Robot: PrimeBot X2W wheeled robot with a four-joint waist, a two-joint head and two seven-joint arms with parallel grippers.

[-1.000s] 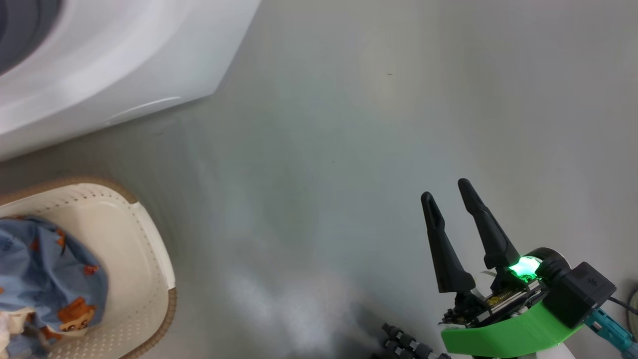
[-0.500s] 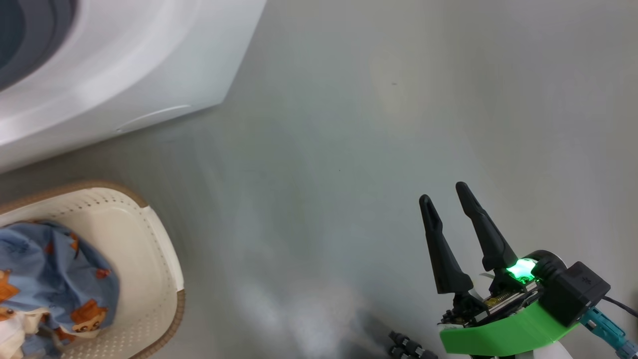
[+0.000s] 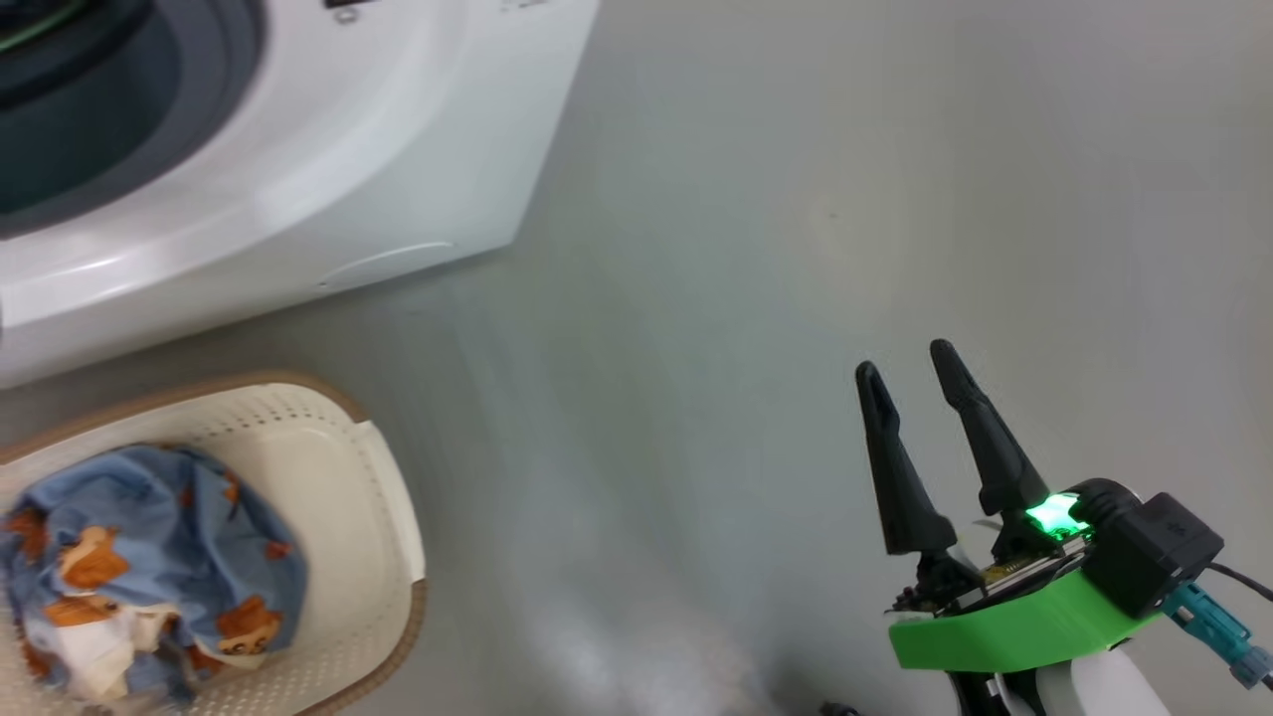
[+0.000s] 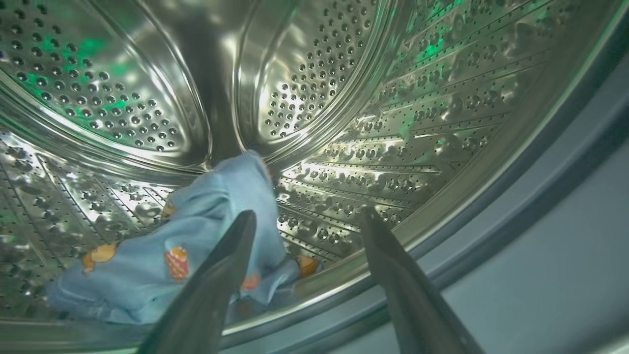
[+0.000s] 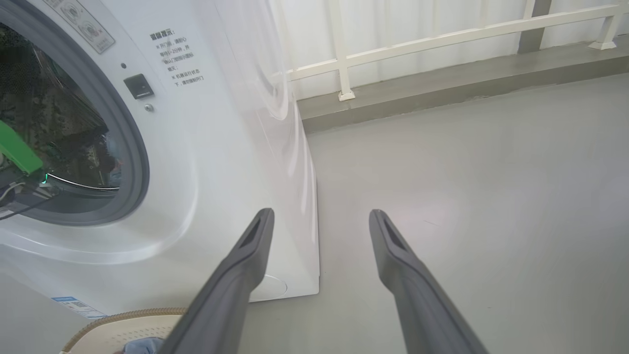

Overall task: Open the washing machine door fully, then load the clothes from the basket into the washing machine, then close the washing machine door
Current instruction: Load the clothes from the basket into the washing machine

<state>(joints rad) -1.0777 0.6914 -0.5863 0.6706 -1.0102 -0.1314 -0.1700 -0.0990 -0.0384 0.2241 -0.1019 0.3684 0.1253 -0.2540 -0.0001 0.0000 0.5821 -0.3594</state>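
A: While the left gripper sits inside the drum, is it holding anything?
B: Nothing gripped; its fingers are spread wide, released; a blue bear-print cloth lies on the drum bottom just past them, heaped toward the front lip; one finger overlaps it in the wrist view, contact I cannot tell.
A: And the right gripper?
B: Also spread, empty; it hangs over bare floor, well apart from the washing machine and the basket.
A: Rest of the load?
B: More clothes sit bundled in the basket, on the floor just in front of the machine; loading looks partly done, my read.
A: Risks from here?
B: First, snagging; if a fingertip catches a fold on the way out, the cloth gets dragged out over the lip; second, the cloth's near edge is close to the grey seal; if it slides forward it could get pinched when the door shuts; third, the arm passes through the opening, so a crooked pull-out could scrape the seal; fourth, shutting the door early would strand the bundle in the basket.
A: Door?
B: Judged swung aside, since the arm reaches through; exact position I cannot tell.
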